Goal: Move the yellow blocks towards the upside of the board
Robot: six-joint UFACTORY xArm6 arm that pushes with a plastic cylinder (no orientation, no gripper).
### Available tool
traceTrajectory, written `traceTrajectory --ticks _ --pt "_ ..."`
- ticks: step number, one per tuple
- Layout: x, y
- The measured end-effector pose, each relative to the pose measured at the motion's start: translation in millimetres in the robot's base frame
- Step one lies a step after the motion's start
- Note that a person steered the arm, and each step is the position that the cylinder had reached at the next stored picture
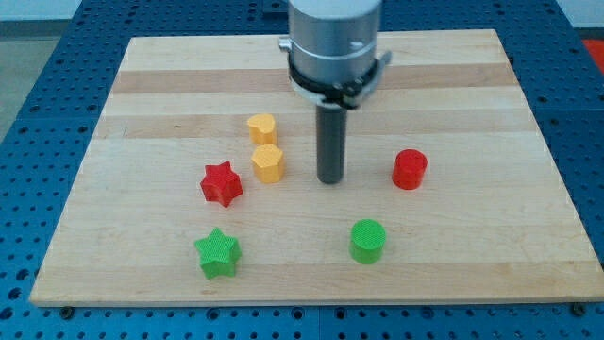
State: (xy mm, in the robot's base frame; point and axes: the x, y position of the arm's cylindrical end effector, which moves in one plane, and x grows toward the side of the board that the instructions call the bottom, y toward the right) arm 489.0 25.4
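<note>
Two yellow blocks sit close together left of the board's middle: a yellow heart-shaped block (261, 127) and, just below it, a yellow hexagonal block (268, 162). My tip (330, 179) rests on the board to the right of the yellow hexagonal block, a short gap away and not touching it. The rod hangs from the grey arm body (335, 42) at the view's top.
A red star block (221, 183) lies left of and below the yellow hexagon. A green star block (218, 252) is at the lower left. A green cylinder (367, 240) is at the lower middle-right. A red cylinder (410, 169) stands right of my tip. The wooden board (472, 76) lies on a blue perforated table.
</note>
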Motion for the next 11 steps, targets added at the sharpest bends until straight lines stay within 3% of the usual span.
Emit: traceTrajectory --ticks 1,3,5,9,11 --pt "34.6 -7.0" --pt "47.8 -32.3" --pt "-5.9 -47.1" --pt "5.4 -52.5" --pt "-13.2 -52.5"
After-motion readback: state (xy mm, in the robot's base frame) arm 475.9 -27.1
